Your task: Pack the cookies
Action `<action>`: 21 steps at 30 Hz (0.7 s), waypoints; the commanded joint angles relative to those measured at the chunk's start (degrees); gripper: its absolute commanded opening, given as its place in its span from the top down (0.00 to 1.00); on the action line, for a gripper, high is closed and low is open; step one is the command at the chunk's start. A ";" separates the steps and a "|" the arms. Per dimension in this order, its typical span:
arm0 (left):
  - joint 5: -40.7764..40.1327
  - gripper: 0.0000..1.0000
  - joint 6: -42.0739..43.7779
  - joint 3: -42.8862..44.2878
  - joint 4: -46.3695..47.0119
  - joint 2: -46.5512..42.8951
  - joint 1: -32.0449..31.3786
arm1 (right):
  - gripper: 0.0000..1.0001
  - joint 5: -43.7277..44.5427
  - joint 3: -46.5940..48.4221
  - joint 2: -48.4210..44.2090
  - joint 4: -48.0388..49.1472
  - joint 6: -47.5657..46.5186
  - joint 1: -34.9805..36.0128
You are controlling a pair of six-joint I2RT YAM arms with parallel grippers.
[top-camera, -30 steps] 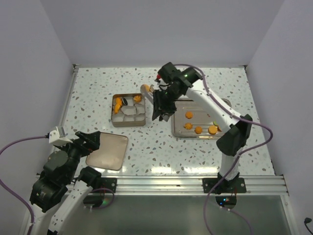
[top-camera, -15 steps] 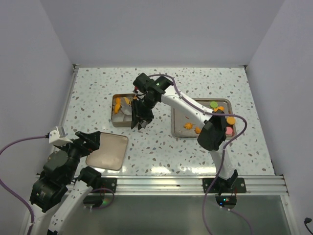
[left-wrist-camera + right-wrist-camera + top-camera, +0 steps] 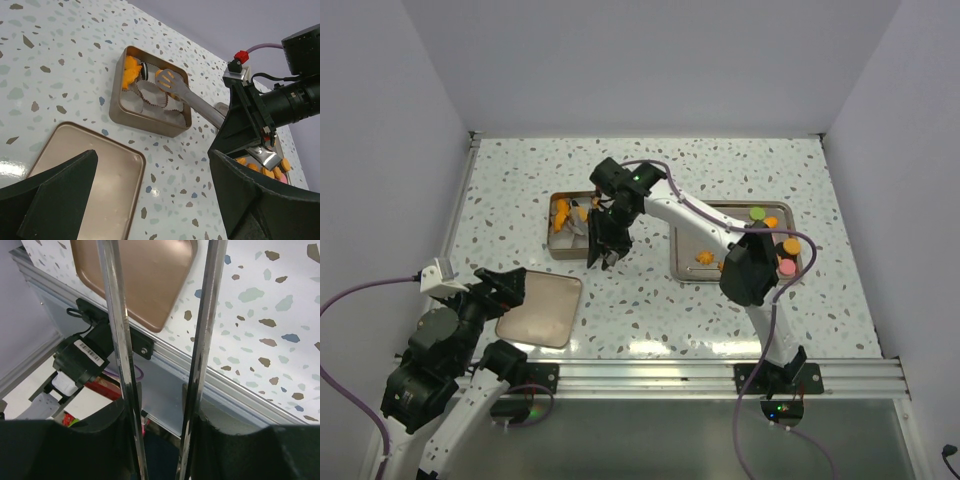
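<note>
One orange cookie [image 3: 164, 78] sits in the tongs [image 3: 200, 103] clamped by the right pincer [image 3: 160, 440] over the tin [image 3: 145, 128]; at the tin's seven o'clock, the left pincer [image 3: 506, 289] gapes empty beside the lid [image 3: 542, 308].

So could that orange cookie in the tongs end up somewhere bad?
Maybe. The orange cookie sits at the very tip of the tongs, above the tin. If the right gripper loosens too early, the cookie might land on a cup's edge instead of inside. The tongs could also snag the white paper cups, which look crumpled, and drag them around.
</note>
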 commanded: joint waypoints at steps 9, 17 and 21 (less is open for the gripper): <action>0.87 0.00 1.16 -0.42 2.91 0.21 -0.33 | 0.55 -0.61 -0.29 0.32 2.93 1.17 0.40; 0.87 0.00 1.16 -0.42 2.91 0.12 -0.33 | 0.55 -0.35 0.33 -0.65 2.40 1.52 0.40; 0.87 0.00 1.16 -0.42 2.91 0.12 -0.33 | 0.56 0.26 3.22 -1.96 0.47 1.43 0.40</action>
